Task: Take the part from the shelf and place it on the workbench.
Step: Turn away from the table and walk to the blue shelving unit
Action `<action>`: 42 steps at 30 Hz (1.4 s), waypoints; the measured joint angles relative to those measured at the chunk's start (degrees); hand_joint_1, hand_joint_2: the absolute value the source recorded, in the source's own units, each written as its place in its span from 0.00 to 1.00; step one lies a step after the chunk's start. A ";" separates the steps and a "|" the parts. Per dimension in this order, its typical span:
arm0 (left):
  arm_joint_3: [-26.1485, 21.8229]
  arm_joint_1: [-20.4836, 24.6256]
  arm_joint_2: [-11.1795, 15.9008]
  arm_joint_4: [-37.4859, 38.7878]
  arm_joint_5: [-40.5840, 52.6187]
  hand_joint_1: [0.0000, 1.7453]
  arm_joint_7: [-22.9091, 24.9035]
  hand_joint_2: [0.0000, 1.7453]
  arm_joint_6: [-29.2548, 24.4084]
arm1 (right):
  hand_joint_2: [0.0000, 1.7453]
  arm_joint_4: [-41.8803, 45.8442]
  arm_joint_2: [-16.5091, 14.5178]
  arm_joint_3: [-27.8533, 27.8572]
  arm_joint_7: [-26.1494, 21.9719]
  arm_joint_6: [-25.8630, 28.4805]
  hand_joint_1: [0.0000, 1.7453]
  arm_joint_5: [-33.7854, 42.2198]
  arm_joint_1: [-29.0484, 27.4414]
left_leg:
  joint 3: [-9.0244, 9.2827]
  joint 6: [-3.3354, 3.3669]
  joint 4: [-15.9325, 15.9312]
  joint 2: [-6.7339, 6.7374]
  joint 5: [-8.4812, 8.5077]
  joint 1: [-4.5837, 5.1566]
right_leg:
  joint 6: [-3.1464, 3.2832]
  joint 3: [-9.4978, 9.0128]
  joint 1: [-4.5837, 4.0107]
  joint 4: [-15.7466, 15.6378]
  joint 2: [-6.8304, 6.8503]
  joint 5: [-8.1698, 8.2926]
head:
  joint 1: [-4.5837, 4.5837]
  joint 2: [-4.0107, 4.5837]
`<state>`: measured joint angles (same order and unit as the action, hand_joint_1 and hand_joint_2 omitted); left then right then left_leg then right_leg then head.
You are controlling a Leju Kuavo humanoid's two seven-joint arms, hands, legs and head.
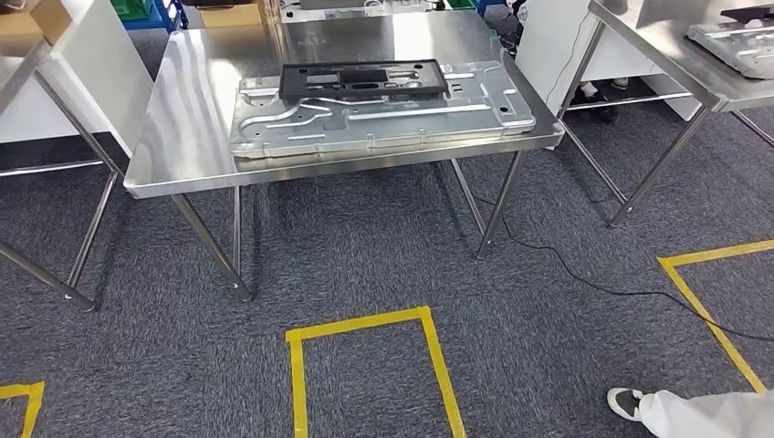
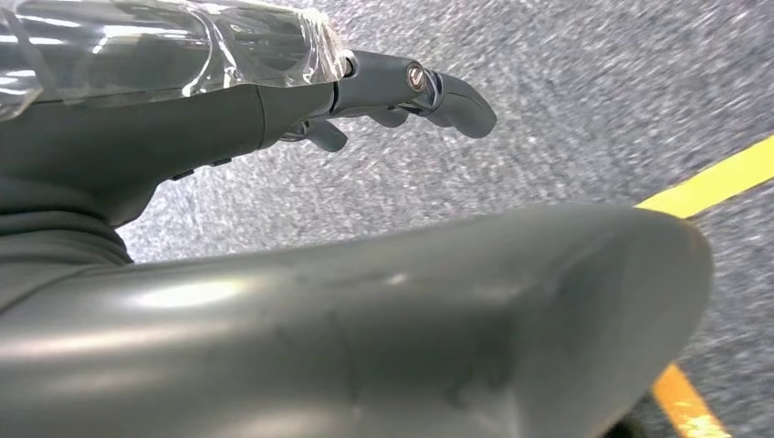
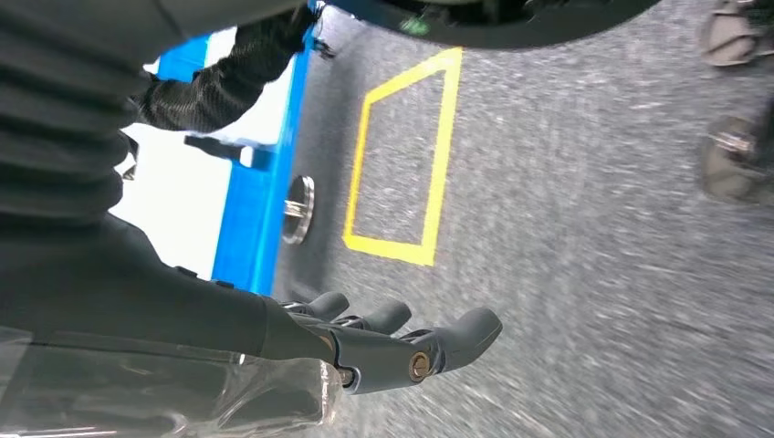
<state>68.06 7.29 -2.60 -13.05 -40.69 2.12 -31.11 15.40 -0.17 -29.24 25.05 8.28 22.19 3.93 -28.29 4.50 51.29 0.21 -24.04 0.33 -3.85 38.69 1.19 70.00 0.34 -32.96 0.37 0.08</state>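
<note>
A long black plastic part lies flat on a large silver stamped metal panel, which rests on the steel workbench ahead of me. My left hand hangs over the grey carpet with its fingers stretched out and nothing in them. My right hand also hangs above the carpet, fingers extended and apart, holding nothing.
A second steel table with another metal panel stands at the right, a third table at the left. Yellow tape squares mark the carpet, and a black cable crosses it. A person's shoe is at lower right. A blue frame stands beside my right hand.
</note>
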 joint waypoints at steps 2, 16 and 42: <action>0.00 -0.01 0.01 0.00 0.02 0.00 0.00 0.00 0.07 | 1.00 -0.20 -0.01 0.00 0.01 0.10 0.00 0.02 0.03 | -1.93 0.05 0.34 0.09 1.30 0.36 | 0.21 -1.84 -0.11 1.54 0.00 1.82 | 0.00 0.01; -0.02 -0.40 0.09 0.02 0.26 0.00 0.04 0.00 0.42 | 1.00 -1.24 -0.33 0.04 0.42 0.62 0.00 0.19 0.79 | -10.60 -3.73 20.69 0.16 -7.54 -0.54 | 3.52 -9.97 -0.62 -18.03 0.47 8.08 | 0.21 0.01; -0.02 -0.10 -0.07 0.02 1.09 0.00 1.01 0.00 1.10 | 0.00 -1.73 -0.29 0.02 -1.05 2.45 0.00 1.61 0.54 | 0.97 -2.52 4.64 3.58 -5.66 0.48 | 3.43 -9.36 -0.76 -16.82 1.23 7.90 | 0.08 0.00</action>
<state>68.04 7.19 -2.67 -13.03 -39.60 3.13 -30.01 13.67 -0.46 -29.22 24.00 10.73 23.80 4.47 -27.33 1.98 55.93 3.79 -29.70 0.81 -0.42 29.32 0.43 53.18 1.57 -25.05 0.45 0.08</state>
